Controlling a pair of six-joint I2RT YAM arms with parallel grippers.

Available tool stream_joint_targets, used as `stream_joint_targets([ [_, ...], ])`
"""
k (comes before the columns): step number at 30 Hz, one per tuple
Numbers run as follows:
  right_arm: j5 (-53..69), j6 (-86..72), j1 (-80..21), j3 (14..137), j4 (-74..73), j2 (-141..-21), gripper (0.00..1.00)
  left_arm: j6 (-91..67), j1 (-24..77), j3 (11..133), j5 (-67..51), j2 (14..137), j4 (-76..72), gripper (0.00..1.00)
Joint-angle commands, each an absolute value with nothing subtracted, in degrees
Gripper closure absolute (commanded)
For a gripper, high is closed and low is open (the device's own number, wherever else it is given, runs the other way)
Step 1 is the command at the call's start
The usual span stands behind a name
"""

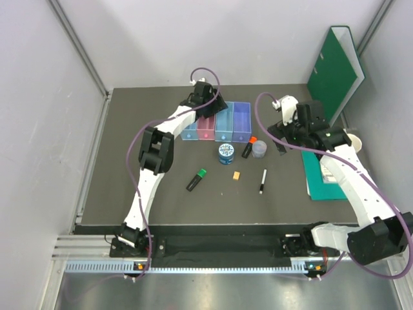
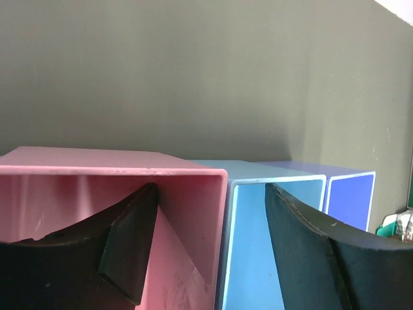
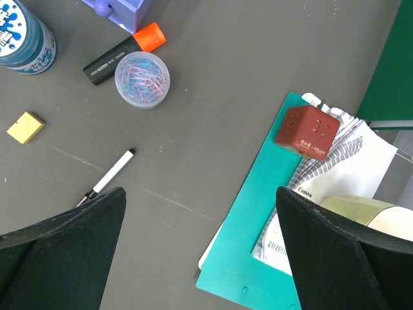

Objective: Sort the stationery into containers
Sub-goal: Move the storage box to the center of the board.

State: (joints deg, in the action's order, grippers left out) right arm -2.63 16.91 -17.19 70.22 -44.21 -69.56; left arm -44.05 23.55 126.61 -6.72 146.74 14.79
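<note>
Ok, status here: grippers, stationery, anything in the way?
Left gripper open, empty, at pink tray. Right gripper open, empty. Green-cap highlighter, orange-cap highlighter, pen, eraser, tin, pot loose on table. Nothing blocking.

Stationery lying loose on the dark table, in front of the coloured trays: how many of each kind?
Highlighters: 2 (green-capped highlighter, orange-capped highlighter)
Pen: 1
Eraser: 1
Round pots: 2 (blue tin, paper-clip pot)
Total: 6
</note>
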Motion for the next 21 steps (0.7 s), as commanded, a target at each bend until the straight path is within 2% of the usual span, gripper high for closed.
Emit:
stream_joint_targets([
  [1, -3.60, 17.14, -17.49, 73.30, -43.07, -69.43, 0.00, -51.59, 25.05, 126.74, -12.04, 151.79, 16.52, 0.30],
  [9, -3.60, 17.14, -17.40, 72.77, -42.45, -69.26, 0.00, -50.63, 27.95, 126.65, -8.80, 152.14, 18.54, 0.32],
  [21, -3.25, 17.14, -17.32, 72.86, -42.27, -68.99, 0.00, -52.82, 30.14, 119.45, -4.84, 147.22, 19.24, 0.32],
])
